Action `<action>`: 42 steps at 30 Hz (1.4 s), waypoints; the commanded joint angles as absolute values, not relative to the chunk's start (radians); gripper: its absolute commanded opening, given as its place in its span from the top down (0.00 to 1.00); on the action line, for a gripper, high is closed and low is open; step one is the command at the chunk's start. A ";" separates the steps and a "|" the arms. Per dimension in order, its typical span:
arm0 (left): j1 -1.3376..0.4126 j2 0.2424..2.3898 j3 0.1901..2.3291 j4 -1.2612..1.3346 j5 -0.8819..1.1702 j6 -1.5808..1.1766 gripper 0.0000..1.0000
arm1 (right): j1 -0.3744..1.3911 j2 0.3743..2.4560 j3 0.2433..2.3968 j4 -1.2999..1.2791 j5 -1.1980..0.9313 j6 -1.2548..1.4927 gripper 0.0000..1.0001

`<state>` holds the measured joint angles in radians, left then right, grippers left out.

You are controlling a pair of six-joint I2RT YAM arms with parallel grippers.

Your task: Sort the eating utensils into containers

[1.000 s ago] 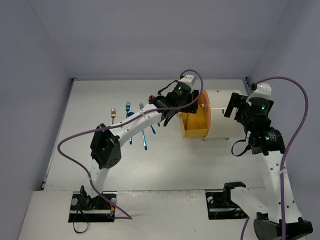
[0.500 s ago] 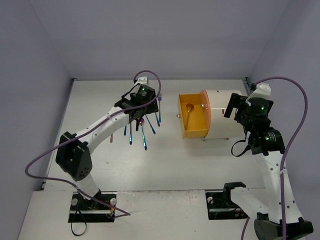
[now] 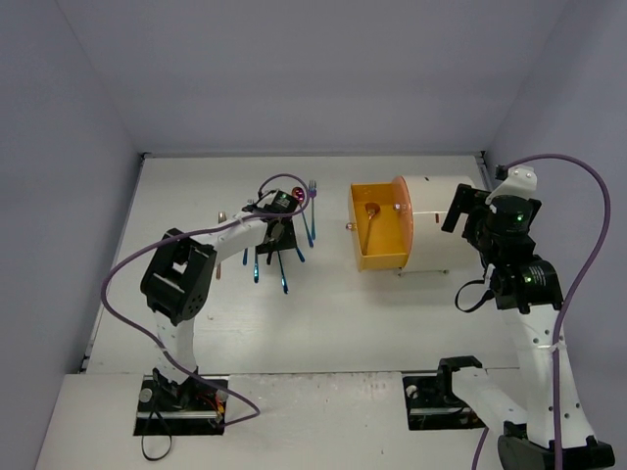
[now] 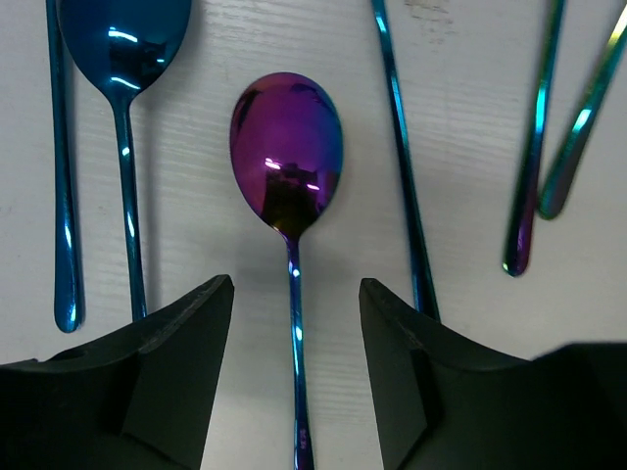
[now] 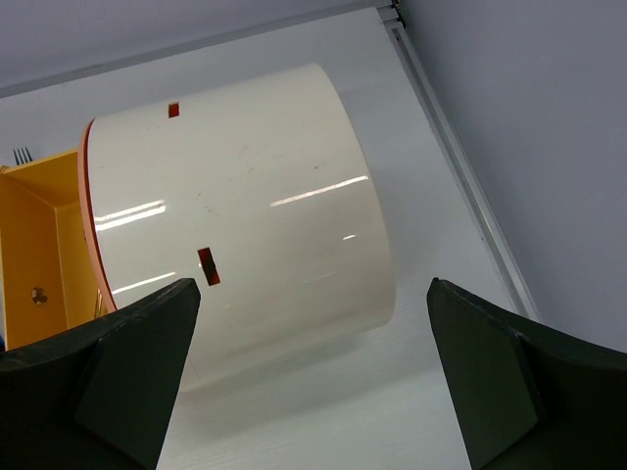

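Purple spoon lay centred under left gripper.
Handle ran lengthwise between its parted, empty jaws, bowl pointing away; right gripper gaped wide, far off.

The left gripper fills the bottom of the frame, its two black fingers set apart on either side of a purple spoon, with table showing between each finger and the thin handle. A blue spoon lies at upper left, beside a slim blue handle at far left. Another blue handle runs just right of the purple spoon, and two iridescent handles slant at the right edge.
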<state>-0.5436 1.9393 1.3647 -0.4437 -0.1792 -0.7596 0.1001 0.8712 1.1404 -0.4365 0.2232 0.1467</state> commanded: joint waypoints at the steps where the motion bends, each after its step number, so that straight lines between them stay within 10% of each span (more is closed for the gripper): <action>1: -0.514 1.955 1.392 -0.408 -0.187 -0.777 0.53 | 0.110 0.851 1.146 -0.402 0.262 0.129 0.00; 11: -0.521 1.914 1.402 -0.420 -0.194 -0.777 1.00 | 0.115 0.830 1.154 -0.405 0.277 0.114 0.00; 23: -0.639 1.709 1.654 -0.374 -0.141 -0.655 1.00 | 0.120 0.811 1.177 -0.405 0.247 0.092 0.00; 42: -0.803 2.057 2.112 -0.233 0.060 -0.609 1.00 | 0.124 0.734 1.181 -0.407 0.209 0.066 0.00</action>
<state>-0.7931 2.0404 2.0310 -0.3050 0.0365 -0.6262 0.1131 0.7338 1.1481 -0.4519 0.2123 0.0835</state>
